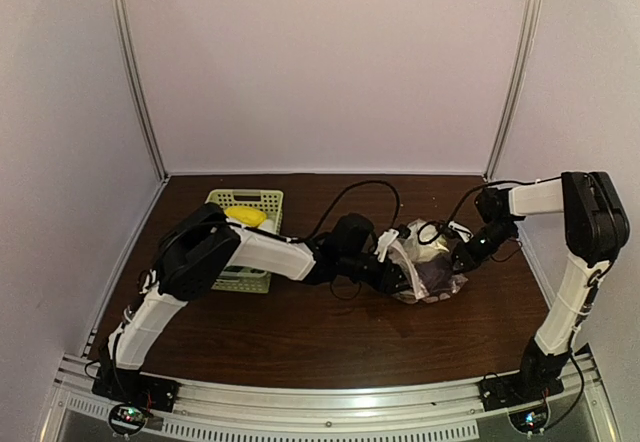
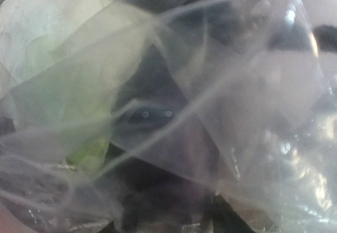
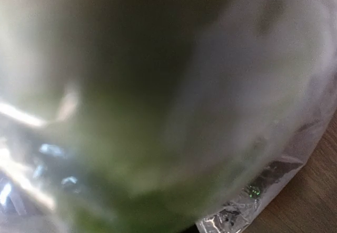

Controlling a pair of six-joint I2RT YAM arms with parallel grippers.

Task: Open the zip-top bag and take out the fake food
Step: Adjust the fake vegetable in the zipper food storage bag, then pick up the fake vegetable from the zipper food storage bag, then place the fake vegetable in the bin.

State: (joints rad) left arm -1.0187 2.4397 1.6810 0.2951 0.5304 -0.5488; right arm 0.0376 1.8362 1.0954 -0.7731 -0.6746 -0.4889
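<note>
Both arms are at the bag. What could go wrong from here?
1. Plastic fills both wrist views, so the left gripper may pinch the bag film instead of the green food.
2. The right gripper, shut at the bag's edge, could lose its hold, or the bag could drag, if the left gripper pulls.
3. The basket sits right by the left arm; a swing back might bump it.

From above, I lose the tips of the left claw point(image 1: 398, 268) and right claw point(image 1: 459, 258) where they meet the zip-top bag point(image 1: 422, 246). Both wrist views are smothered in plastic; the fake food point(image 2: 68, 85) reads only as blurred green and dark smears.
</note>
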